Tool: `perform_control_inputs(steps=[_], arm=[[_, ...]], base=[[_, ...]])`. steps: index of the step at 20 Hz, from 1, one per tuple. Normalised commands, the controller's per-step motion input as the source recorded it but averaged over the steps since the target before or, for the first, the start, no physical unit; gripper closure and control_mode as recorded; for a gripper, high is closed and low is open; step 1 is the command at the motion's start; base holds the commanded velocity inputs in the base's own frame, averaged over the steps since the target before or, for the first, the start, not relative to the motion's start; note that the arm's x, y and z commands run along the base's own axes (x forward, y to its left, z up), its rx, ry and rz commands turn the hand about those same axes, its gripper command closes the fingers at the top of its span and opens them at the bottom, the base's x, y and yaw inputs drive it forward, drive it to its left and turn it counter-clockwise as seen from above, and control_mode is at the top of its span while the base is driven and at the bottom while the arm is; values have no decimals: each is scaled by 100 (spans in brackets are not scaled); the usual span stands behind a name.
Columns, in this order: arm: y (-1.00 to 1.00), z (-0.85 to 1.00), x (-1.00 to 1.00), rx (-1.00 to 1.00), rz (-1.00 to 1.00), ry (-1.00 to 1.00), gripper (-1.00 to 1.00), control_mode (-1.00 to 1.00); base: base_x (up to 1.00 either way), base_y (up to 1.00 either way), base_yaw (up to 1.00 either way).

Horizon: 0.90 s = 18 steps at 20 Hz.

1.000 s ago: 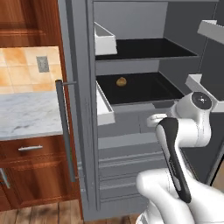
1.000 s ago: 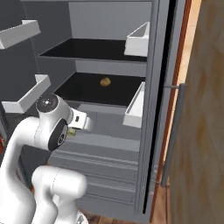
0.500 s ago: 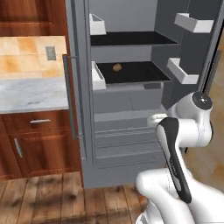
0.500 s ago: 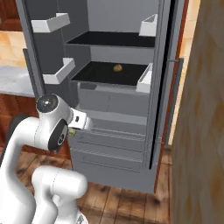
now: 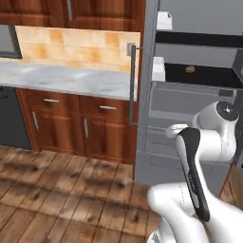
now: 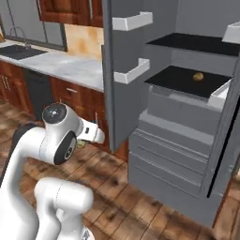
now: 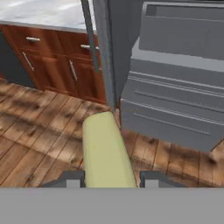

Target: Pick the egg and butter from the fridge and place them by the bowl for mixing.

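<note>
Standing open in the left base view: grey fridge [image 5: 190, 95], black shelves, long bar handle [image 5: 131, 85], beside a marble-topped counter [image 5: 66, 78]. Right base view: golden lumpy ball [image 6: 198, 76] on the lower shelf. Hand view: pincer [image 7: 107, 178] clamped on smooth pale yellow-green butter [image 7: 105, 151] above plank floor [image 7: 39, 131].

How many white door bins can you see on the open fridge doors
4. In the right base view, two sit on the left door: upper bin and lower bin; two on the right door: upper bin and lower bin. Others may be out of frame.
</note>
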Motion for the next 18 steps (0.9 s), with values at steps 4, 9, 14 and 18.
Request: perform_control_inputs(steps=[4,9,14,18], arm=[[0,0,0,0,0,0,100,100],[0,0,0,0,0,0,100,100],[0,0,0,0,0,0,100,100],[0,0,0,0,0,0,100,100]], base=[[-25,0,96],[-18,9,87],[59,37,13],[81,46,0]])
